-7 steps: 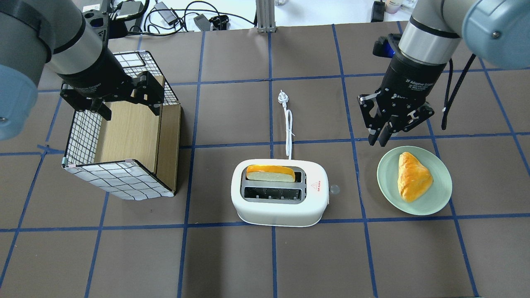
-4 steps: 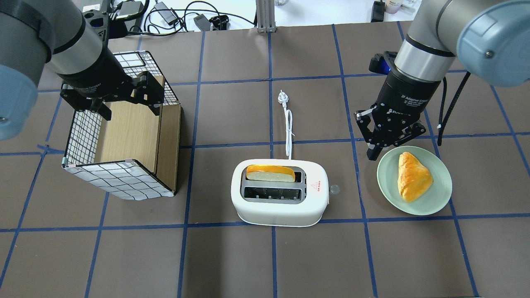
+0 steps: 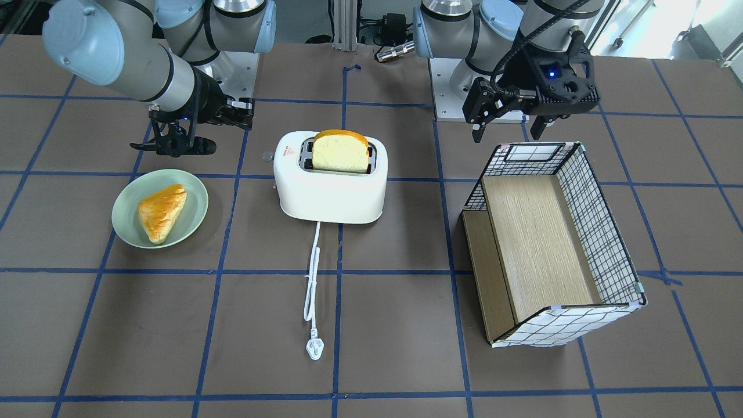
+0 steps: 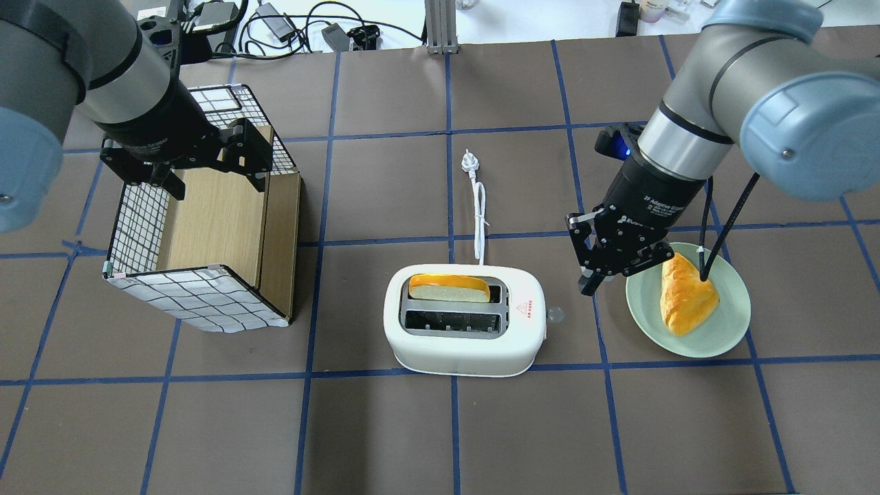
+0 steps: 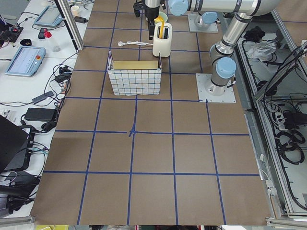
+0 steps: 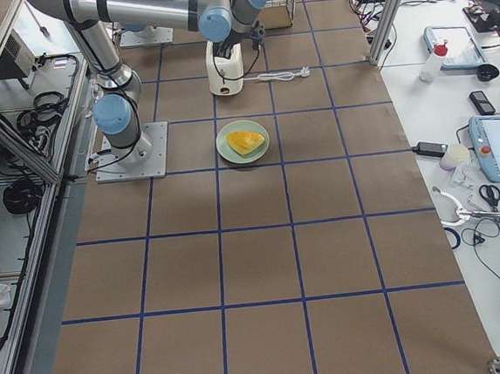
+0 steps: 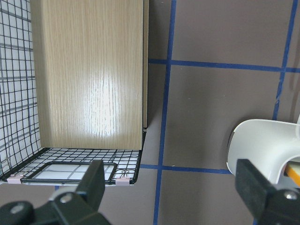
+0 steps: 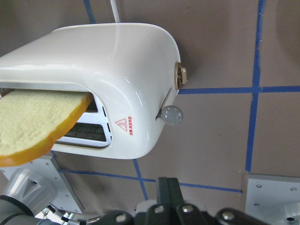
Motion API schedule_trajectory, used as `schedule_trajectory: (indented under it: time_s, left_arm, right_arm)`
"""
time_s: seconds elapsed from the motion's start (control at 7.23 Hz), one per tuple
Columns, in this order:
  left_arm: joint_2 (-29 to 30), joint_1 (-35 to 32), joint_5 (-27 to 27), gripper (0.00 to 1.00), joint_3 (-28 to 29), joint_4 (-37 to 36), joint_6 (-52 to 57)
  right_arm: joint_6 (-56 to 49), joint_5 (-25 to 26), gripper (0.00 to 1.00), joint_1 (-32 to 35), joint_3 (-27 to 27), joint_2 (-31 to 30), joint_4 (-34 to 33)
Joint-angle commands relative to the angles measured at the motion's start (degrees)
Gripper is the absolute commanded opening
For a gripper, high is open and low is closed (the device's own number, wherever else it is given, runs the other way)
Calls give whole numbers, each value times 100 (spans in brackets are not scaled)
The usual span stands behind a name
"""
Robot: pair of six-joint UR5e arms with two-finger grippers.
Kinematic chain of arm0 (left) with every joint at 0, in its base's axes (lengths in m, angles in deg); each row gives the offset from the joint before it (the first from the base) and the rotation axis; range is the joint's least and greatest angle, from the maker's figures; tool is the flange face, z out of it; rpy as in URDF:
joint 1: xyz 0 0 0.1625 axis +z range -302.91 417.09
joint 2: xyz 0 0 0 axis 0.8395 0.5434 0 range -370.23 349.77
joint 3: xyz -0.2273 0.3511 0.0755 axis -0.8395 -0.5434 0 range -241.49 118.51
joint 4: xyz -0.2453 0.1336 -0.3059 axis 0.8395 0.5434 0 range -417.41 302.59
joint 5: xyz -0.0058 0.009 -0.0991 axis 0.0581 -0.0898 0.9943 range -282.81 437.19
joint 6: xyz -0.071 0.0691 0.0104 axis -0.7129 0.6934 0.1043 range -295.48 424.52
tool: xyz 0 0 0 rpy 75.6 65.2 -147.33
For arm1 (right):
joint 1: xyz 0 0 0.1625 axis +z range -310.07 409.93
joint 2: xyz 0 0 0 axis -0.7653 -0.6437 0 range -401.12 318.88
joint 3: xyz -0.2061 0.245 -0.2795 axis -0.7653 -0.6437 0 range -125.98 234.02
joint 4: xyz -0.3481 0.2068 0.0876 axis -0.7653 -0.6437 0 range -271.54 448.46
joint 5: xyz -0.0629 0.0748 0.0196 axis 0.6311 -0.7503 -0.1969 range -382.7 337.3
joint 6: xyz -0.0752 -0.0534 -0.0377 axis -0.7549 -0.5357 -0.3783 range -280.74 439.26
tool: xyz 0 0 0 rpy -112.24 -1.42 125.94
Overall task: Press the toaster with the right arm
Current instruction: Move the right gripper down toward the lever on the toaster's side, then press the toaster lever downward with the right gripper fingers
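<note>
The white toaster (image 4: 464, 344) stands mid-table with a bread slice (image 4: 449, 287) in its far slot. Its lever knob (image 4: 555, 315) sticks out on the right side and is up. It also shows in the right wrist view (image 8: 172, 115). My right gripper (image 4: 590, 283) is shut and empty. It hangs above the table between the toaster and the plate, just right of the knob and apart from it. In the front view it (image 3: 174, 146) sits left of the toaster (image 3: 331, 191). My left gripper (image 4: 213, 180) is open over the basket.
A green plate (image 4: 729, 337) with a pastry (image 4: 684, 292) lies right of the right gripper. The grid-patterned basket (image 4: 206, 302) lies on its side at the left. The toaster's white cord (image 4: 479, 213) runs away from it to the plug (image 4: 468, 163).
My right arm has moved left and toward the toaster, lower over the table, and its fingers have closed. The left arm has not moved.
</note>
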Motion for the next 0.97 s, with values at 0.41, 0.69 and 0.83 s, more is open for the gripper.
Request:
schedule_trajectory:
  time_s: [0.41,0.69,0.83]
  left_arm:
    - [0,0,0,100,0,0,0]
    - [0,0,0,100,0,0,0]
    - [0,0,0,100,0,0,0]
  right_arm:
    - [-24,-205,0,-145,242,484,-262]
    - [2,-196,0,-163,347,582,-630]
    - [28,-239,0,-163,487,634,-876]
